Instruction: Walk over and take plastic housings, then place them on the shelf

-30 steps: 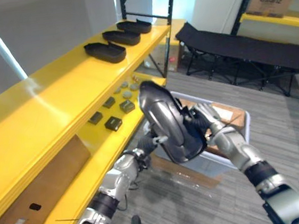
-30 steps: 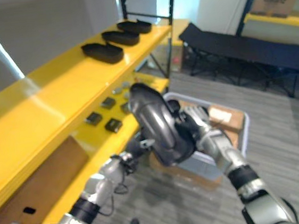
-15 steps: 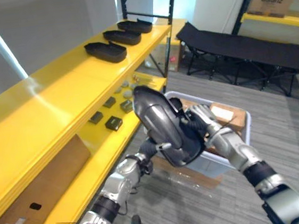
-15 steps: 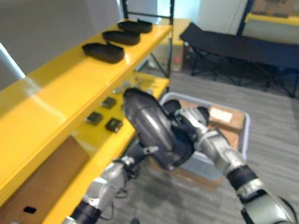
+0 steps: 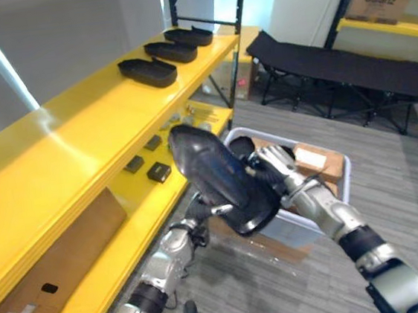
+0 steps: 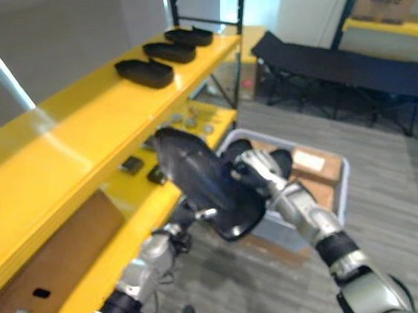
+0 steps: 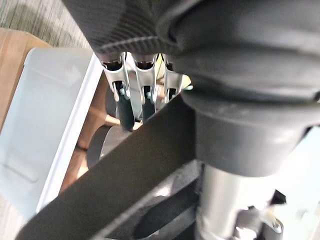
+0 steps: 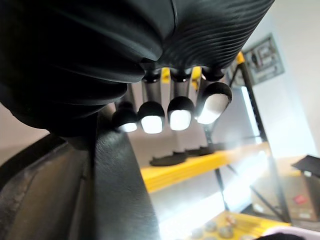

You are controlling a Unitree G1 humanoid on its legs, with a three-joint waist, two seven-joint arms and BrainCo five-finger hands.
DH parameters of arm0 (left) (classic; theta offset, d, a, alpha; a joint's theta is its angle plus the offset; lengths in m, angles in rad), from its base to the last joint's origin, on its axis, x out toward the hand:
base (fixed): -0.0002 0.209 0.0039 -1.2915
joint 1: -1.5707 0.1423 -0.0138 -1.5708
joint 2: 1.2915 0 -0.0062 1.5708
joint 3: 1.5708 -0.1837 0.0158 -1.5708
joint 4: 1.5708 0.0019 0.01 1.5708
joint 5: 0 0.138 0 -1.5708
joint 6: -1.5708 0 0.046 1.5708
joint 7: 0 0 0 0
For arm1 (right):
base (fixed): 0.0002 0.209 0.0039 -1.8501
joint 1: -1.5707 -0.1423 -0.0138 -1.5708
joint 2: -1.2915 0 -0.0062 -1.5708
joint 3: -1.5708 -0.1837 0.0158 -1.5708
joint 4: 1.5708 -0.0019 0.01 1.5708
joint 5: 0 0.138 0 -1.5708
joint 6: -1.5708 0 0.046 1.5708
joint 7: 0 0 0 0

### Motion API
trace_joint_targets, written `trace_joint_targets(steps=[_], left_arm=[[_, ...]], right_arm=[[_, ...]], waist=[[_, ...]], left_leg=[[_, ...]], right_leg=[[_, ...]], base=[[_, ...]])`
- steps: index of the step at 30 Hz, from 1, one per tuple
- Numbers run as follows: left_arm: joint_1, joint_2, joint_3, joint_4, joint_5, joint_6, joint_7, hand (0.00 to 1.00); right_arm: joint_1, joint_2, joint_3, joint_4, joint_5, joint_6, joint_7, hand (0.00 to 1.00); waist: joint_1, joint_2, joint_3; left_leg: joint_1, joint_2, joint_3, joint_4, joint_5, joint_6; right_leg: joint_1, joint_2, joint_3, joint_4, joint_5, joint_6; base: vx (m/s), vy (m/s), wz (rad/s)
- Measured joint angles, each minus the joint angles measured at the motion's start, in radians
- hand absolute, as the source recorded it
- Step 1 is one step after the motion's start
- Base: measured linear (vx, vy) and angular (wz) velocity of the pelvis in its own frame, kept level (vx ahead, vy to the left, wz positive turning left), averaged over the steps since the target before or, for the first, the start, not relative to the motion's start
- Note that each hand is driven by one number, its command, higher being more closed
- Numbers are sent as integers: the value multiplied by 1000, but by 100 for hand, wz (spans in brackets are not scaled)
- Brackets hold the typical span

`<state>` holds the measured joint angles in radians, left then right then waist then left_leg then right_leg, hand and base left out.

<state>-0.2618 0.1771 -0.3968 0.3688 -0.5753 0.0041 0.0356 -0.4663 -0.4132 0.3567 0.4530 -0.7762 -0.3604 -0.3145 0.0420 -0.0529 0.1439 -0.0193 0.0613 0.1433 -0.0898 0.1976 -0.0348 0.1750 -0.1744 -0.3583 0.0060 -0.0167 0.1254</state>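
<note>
Shelving (image 5: 66, 149) in yellow flanks the housing (image 5: 215, 178) over grey floor (image 5: 395, 182).

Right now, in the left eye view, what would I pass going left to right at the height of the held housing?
Yellow top shelf → small dark blocks → held housing → right hand holding it → white bin.

Yellow shelf (image 5: 79, 133), top board: three black plastic housings (image 5: 170, 51) in a row toward the far end. Lower board (image 5: 145, 202): small dark blocks (image 5: 158, 172) and small round parts (image 6: 192, 121), set apart from one another. Grey floor (image 5: 391, 182): pale bin (image 5: 303, 226) just beside the shelf.
</note>
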Motion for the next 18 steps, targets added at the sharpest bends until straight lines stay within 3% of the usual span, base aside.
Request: trace_joint_targets(steps=[4, 8, 18], left_arm=[[12, -2, 38, 0, -6, -22, 25, 100], [44, -3, 49, 0, -20, -40, 40, 100], [118, -30, 96, -26, -170, -137, 69, 100]], right_arm=[[51, 52, -1, -53, 59, -27, -37, 100], [103, 101, 1, -61, 114, -28, -36, 100], [266, 195, 39, -162, 237, -12, -73, 100]], waist=[[0, 0, 0], [1, -4, 0], [0, -17, -7]], left_leg=[[0, -1, 0, 0, 0, 0], [-1, -1, 1, 0, -4, -3], [-11, -3, 3, 0, -7, -4]], right_leg=[[0, -1, 0, 0, -2, 1], [-2, -2, 0, -1, -4, 1], [-14, -8, 2, 0, -10, 8]], base=[[0, 0, 0], [0, 0, 0], [0, 0, 0]])
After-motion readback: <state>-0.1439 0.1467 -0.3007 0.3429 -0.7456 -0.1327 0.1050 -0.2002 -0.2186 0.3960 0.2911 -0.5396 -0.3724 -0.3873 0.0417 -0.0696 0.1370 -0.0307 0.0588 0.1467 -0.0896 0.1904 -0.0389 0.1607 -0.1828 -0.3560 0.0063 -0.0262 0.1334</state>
